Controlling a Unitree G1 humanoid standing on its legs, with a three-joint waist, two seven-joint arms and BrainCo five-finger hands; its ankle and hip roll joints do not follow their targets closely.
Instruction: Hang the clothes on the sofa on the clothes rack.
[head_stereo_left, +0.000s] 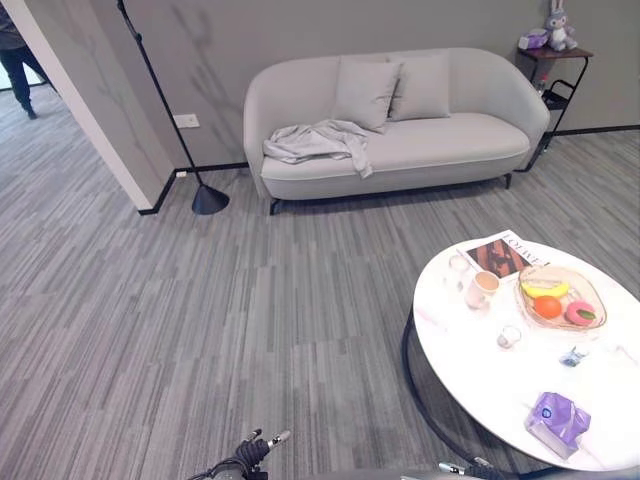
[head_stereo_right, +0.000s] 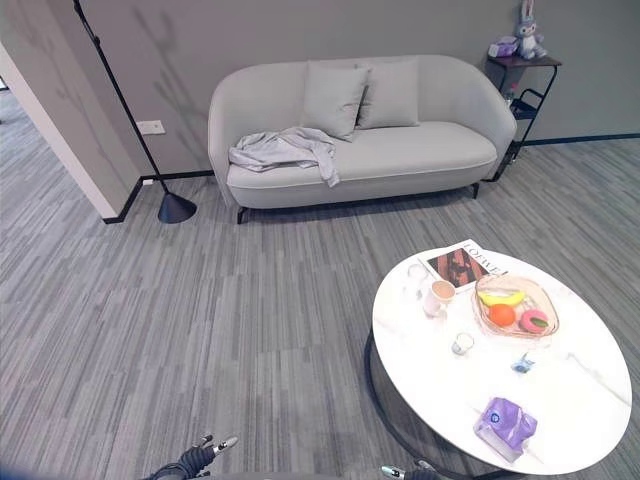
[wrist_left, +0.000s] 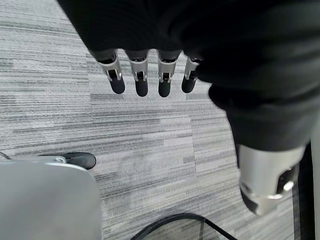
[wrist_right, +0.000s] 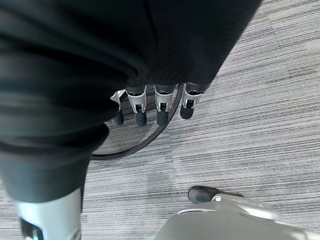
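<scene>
A crumpled light grey garment (head_stereo_left: 318, 142) lies on the left part of the seat of a pale grey sofa (head_stereo_left: 440, 150) against the far wall, one sleeve hanging over the front edge. Two cushions (head_stereo_left: 392, 90) lean on the backrest beside it. A thin black slanted pole on a cone-shaped base (head_stereo_left: 209, 200) stands left of the sofa. My left hand (head_stereo_left: 256, 449) hangs low at the near edge, far from the sofa; its fingers (wrist_left: 141, 80) are straight above bare floor. My right hand (wrist_right: 161, 107) also hangs over the floor, fingers straight, holding nothing.
A round white table (head_stereo_left: 480, 390) stands near right with a magazine, a cup, a fruit bowl (head_stereo_left: 560, 297) and a purple pack. A small dark side rack with a plush rabbit (head_stereo_left: 558, 25) is right of the sofa. A person (head_stereo_left: 15, 60) walks far left behind a wall corner.
</scene>
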